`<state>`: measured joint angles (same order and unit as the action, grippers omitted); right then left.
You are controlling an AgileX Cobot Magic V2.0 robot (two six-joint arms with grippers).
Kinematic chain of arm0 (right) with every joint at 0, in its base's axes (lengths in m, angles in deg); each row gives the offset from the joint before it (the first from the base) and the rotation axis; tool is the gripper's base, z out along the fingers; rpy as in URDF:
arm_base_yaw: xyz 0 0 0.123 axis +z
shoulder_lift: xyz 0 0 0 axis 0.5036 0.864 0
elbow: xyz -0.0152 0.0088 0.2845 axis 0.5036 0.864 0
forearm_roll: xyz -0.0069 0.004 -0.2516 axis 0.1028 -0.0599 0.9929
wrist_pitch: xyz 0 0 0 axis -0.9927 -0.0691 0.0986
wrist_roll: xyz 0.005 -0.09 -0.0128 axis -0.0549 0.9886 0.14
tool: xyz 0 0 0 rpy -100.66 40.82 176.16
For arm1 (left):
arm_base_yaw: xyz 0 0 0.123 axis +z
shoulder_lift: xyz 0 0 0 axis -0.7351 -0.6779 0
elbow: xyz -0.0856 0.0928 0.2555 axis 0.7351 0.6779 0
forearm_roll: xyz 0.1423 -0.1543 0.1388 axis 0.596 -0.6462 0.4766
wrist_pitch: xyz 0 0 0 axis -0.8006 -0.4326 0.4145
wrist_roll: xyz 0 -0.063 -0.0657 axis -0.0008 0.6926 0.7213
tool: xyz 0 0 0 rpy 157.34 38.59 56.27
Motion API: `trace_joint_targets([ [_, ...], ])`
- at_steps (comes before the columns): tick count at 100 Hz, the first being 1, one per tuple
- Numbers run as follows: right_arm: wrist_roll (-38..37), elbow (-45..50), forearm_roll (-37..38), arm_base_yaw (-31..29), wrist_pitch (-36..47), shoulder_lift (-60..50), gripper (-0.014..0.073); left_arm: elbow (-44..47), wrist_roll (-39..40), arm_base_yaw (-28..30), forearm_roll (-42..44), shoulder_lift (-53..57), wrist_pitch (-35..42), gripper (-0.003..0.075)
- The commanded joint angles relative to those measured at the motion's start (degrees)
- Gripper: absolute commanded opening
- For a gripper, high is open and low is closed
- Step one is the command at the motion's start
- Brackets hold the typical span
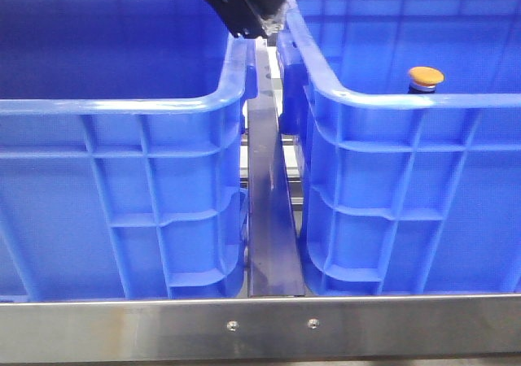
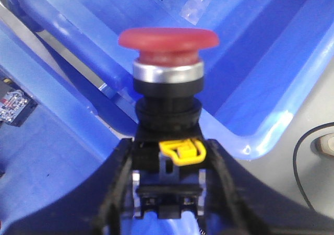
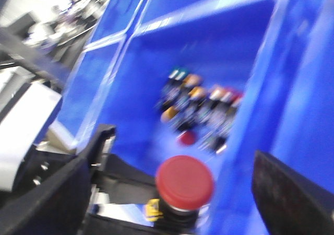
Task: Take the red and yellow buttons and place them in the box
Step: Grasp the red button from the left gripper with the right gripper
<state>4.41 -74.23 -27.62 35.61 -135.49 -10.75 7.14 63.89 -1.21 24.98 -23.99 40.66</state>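
Note:
My left gripper is shut on the dark base of the red button, which it holds upright over the blue crate rims. The right wrist view is blurred. There my right gripper is open wide, with the same red button and the left gripper's black fingers between its jaws, apart from both. The yellow-orange button stands inside the right crate, just behind its front rim. A black arm part shows at the top between the crates.
The left blue crate and the right one stand side by side with a metal bar between them. Several mixed buttons lie in a heap on a crate floor. A steel rail runs along the front.

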Motion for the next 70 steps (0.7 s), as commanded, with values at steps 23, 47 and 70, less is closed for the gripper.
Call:
trace_joint_targets([
  [23, -3.18, -6.14, -3.6, 3.45, -6.43, 9.33, 0.0644, -1.69, -0.03, -0.34, -0.88, 2.11, 3.82, 0.0009],
  [47, -3.18, -6.21, -3.55, 5.24, -6.3, 10.22, 0.0532, -1.69, -0.03, -0.34, -0.88, 2.11, 3.82, 0.001],
  [70, -3.18, -6.25, -3.55, 5.24, -7.59, 10.22, 0.0211, -1.69, -0.03, -0.34, -2.54, 2.11, 3.82, 0.0034],
])
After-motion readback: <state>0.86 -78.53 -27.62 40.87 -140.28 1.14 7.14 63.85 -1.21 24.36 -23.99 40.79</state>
